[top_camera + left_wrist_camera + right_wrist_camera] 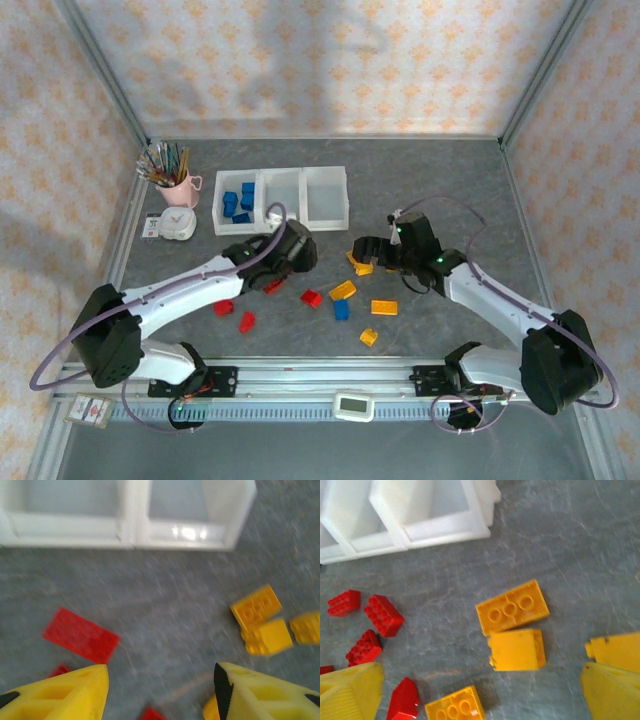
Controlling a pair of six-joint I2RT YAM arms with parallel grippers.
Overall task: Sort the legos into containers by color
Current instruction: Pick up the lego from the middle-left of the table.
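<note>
The containers (283,200) are three joined white bins at the back; the left bin holds several blue legos (238,203). Loose legos lie on the grey table: red (246,321), yellow (343,290) and one blue (341,310). My left gripper (297,252) hovers just in front of the bins. In its wrist view it (160,690) is open over bare table, a flat red lego (81,635) to its left and yellow legos (256,607) to its right. My right gripper (480,695) is open above yellow legos (512,606), with red legos (383,615) to its left.
A pink cup of pencils (175,180) and a small white clock (178,224) stand left of the bins. Metal frame rails (120,235) border the table at both sides. A small white device (353,405) sits on the front rail between the arm bases.
</note>
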